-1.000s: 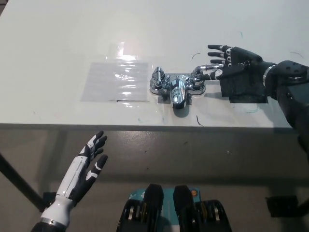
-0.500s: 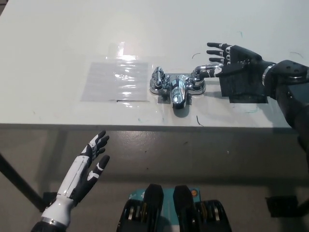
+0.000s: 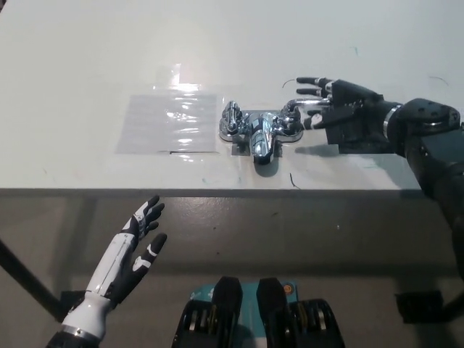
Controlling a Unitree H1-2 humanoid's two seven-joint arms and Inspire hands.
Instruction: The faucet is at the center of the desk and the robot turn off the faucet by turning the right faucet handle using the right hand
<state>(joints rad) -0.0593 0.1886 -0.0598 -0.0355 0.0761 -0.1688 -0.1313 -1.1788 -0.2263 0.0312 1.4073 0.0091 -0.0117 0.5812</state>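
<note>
Fingers spread, right robot hand (image 3: 341, 109) reaches flat to the right faucet handle (image 3: 299, 107); left robot hand (image 3: 134, 246) hangs spread below.

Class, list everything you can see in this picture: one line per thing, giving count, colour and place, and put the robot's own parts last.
desk: one, white, fills the upper part of the view, its front edge running across the middle.
faucet: one, shiny chrome, at the desk's centre, spout pointing toward the front edge.
left faucet handle: one, chrome, on the faucet's left side.
right faucet handle: one, chrome, on the faucet's right side, at the right hand's fingertips.
clear plastic sheet: one, see-through and glossy, flat on the desk left of the faucet.
dark patch: one, dark, on the desk under the right hand.
left hand: one, white with black, below the desk edge at lower left, open, resting.
right hand: one, black, over the desk right of the faucet, fingers apart.
</note>
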